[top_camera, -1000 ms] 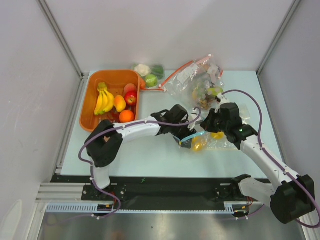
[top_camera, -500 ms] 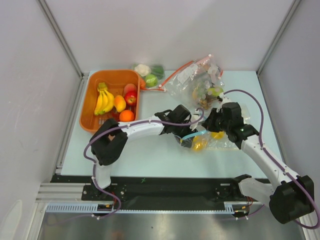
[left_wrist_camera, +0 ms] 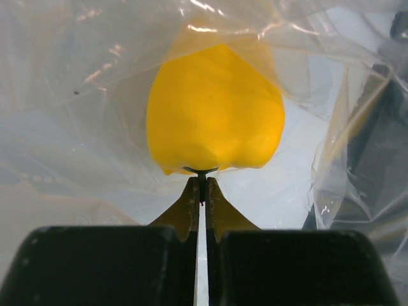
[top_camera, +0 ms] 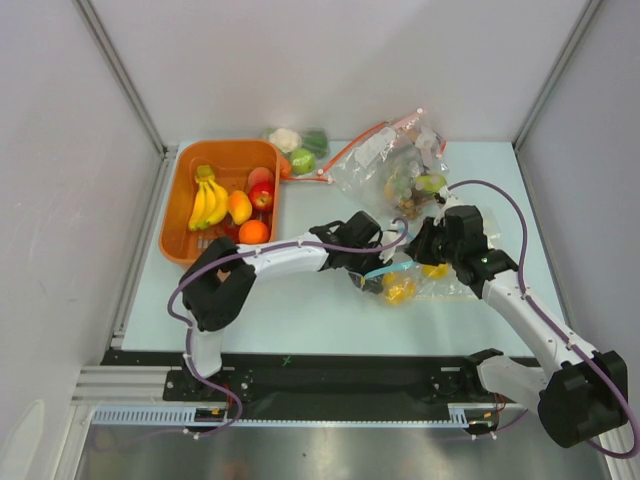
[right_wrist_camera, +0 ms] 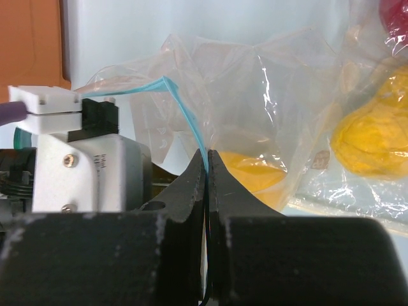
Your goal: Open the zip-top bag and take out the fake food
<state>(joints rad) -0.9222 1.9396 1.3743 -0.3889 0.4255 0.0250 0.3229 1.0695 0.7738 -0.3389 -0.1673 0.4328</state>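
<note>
Here the bag [top_camera: 447, 287] lies on the worktop [top_camera: 300, 310] between both arms, with a yellow fruit [left_wrist_camera: 215, 108] inside it. The right gripper [right_wrist_camera: 207, 159] is clamped on its teal strip [right_wrist_camera: 185, 115]. The left gripper [left_wrist_camera: 201, 186] is closed, its tips touching the fruit's edge; I cannot tell what it pinches.

Yellow fake food [left_wrist_camera: 215, 111]: veiled by zip-top bag [left_wrist_camera: 83, 95] film. What the left gripper [left_wrist_camera: 201, 186] nips is unresolved, possibly film or stem.
Red item [right_wrist_camera: 395, 13]: cropped at corner.
Orange tray [right_wrist_camera: 29, 38]: cropped at left edge.
Further yellow piece [right_wrist_camera: 370, 140]: blurred, cut by right edge.
</note>
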